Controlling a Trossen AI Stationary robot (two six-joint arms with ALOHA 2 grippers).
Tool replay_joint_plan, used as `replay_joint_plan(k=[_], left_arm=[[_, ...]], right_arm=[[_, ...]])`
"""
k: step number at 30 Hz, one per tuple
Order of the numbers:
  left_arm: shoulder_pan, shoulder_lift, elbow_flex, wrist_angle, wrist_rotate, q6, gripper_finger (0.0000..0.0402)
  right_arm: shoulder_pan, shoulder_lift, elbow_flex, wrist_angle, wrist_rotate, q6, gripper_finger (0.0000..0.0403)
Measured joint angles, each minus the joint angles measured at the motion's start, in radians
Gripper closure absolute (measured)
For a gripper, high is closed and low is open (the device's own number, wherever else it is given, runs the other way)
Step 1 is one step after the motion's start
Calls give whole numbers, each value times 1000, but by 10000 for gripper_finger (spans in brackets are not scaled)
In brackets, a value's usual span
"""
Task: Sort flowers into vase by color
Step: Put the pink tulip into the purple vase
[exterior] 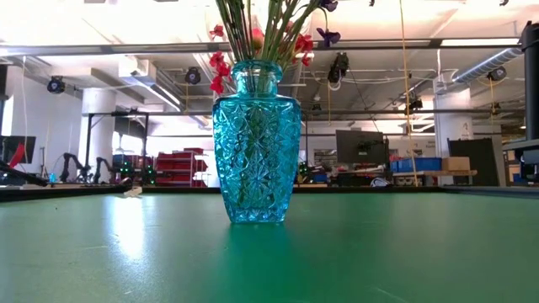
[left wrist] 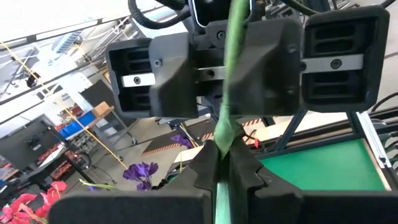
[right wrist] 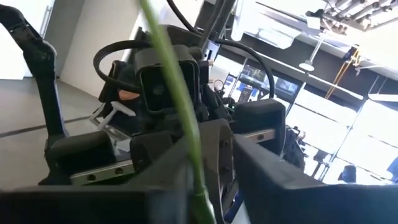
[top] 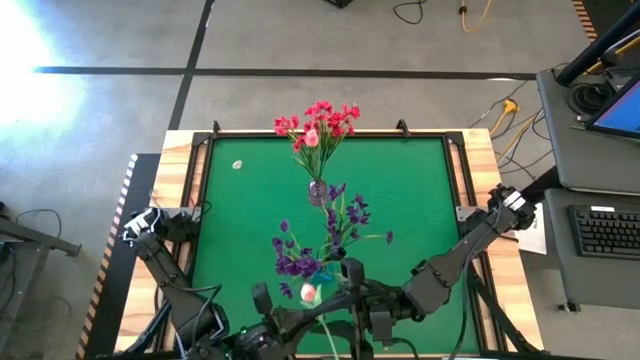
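- Passing between the two grippers near the front edge of the bench (top: 420,200), a pale pink tulip bud (top: 309,293) on a thin green stem (left wrist: 225,118) is sitting well in front of the vases (top: 318,190).
- Clenching the stem, the left gripper (left wrist: 224,168) is holding it with its jaws fully closed.
- Facing it just beside, the right gripper (right wrist: 199,186) is standing around the same stem; I cannot tell whether its jaws are gripping it or only closing in.
- Standing in a small purple vase, red blooms (top: 318,122) are leaning beyond the blue one, while purple sprays (top: 300,262) are spreading on the near side.
- Judging by this, a hand-over is under way; next, one gripper needs to let go so the other can carry the tulip to a vase mouth.
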Motion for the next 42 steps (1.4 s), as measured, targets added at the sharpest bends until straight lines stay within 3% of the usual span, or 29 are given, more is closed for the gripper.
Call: replay_joint_plan(k=[5,9,19,28,30,34,37,42], left_arm=[[3,-1,0,-2,1,-11,401],[3,-5,0,1,3,-28,378],[-15,-32,0,5,51,-3,259],[-36,-39,23,-20,89,0,228],[-36,-40,22,-59,171,-24,230],[-2,-67,21,-203,447,-212,240],[23,-89,21,-273,483,-323,251],[41,-90,-4,-315,512,-351,267]], right_arm=[[2,0,0,-17,-9,-24,382],[5,-2,0,-17,-9,-26,391],[84,-57,0,-18,-6,-21,393],[169,-178,0,-145,16,-89,394],[179,-211,0,-244,62,-136,394],[208,-272,0,-416,259,-149,394],[228,-316,0,-538,330,-210,394],[272,-351,0,-754,433,-370,394]])
